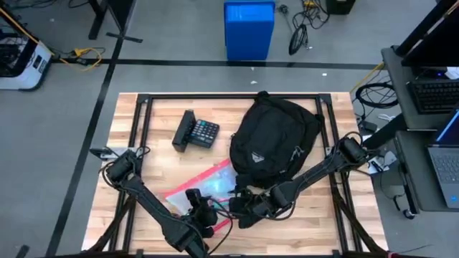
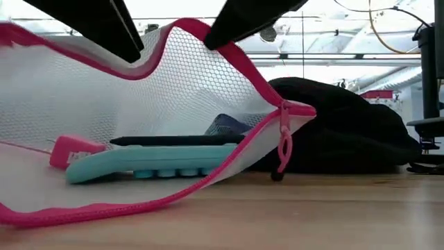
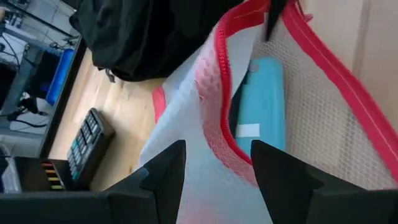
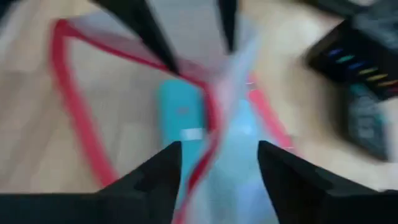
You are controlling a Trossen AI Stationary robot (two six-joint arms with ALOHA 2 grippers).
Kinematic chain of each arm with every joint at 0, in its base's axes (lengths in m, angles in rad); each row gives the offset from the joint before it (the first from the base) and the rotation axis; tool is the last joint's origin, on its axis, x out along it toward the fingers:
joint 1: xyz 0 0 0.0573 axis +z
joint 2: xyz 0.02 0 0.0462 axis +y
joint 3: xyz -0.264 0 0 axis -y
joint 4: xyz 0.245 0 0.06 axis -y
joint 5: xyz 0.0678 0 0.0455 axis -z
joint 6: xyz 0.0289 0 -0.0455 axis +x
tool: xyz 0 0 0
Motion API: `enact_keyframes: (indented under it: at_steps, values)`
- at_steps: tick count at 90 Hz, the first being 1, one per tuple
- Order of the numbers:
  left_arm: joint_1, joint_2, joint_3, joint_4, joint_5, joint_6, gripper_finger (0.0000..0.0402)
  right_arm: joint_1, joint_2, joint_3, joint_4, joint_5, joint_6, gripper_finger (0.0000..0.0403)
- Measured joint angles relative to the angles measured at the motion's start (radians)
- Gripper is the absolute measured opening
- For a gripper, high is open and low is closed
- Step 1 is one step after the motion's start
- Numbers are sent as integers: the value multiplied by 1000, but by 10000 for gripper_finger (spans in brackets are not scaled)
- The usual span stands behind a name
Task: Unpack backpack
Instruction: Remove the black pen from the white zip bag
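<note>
Below centre in the high view, the left gripper (image 1: 203, 213) and the right gripper (image 1: 247, 204) meet over a mesh pouch (image 1: 204, 188) with a pink zipper edge. Seen from the left wrist, the left fingers (image 3: 165, 174) stand spread, with the pouch's pink rim running between them; whether they press on the mesh cannot be told. From the right wrist, the right fingers (image 4: 158, 174) also stand apart, straddling the pouch's upper edge; contact there is likewise unclear. At table height, the pouch (image 2: 139, 104) appears lifted along its top rim, gaping open, its zipper pull (image 2: 283, 149) hanging right of centre. Inside lies a flat turquoise case (image 2: 149, 163) with a dark pen (image 2: 173, 141) resting along its top, and a pink object (image 2: 69, 149) at its left end. The turquoise case (image 3: 264, 102) shows again in the upper right of the left wrist view, within the pink rim.

Just behind the pouch, right of centre on the wooden table (image 1: 143, 154), lies the backpack (image 1: 272, 140), a black rounded mass with a small white logo patch (image 1: 256, 158) on its front, touching the pouch's far corner. Left of the backpack, well apart from it, rests a black calculator (image 1: 196, 131). Beyond the table's top edge, a blue bin (image 1: 249, 29) stands on the floor.
</note>
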State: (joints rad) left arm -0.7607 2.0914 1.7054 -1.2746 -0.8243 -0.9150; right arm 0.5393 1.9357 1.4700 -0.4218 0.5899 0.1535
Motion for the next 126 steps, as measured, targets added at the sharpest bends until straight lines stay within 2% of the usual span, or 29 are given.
enact_keyframes:
  at_steps: [10, 19, 29, 44, 49, 70, 83, 94, 126]
  values:
    - [-4, 0, 0, -2, -1, 2, 173, 1, 8, 0, -1, 67, -22, 225]
    - [-13, 0, 0, -11, 13, -12, 173, -4, 24, 0, -3, 66, -6, 208]
    - [-22, 0, 0, -33, 39, -57, 173, 2, 40, 0, -6, 63, 3, 152]
    - [-44, 0, 8, -35, 50, -63, 173, 25, 40, 0, -11, 45, 26, 31]
    - [-47, 0, 20, -36, 51, -63, 173, 30, 40, 0, -7, 42, 42, 11]
    - [-66, 0, 149, -48, 69, -80, 173, 39, 38, 0, 1, 33, 205, 2]
    - [-83, -6, 209, 52, 74, -97, 173, 29, 37, 0, -7, 45, 256, 1]
    - [-93, -2, 215, 128, 129, -97, 173, 14, 36, -1, -9, 58, 277, 0]
    - [-100, 130, 211, 162, 126, -128, 173, -11, 36, -2, -13, 63, 294, 0]
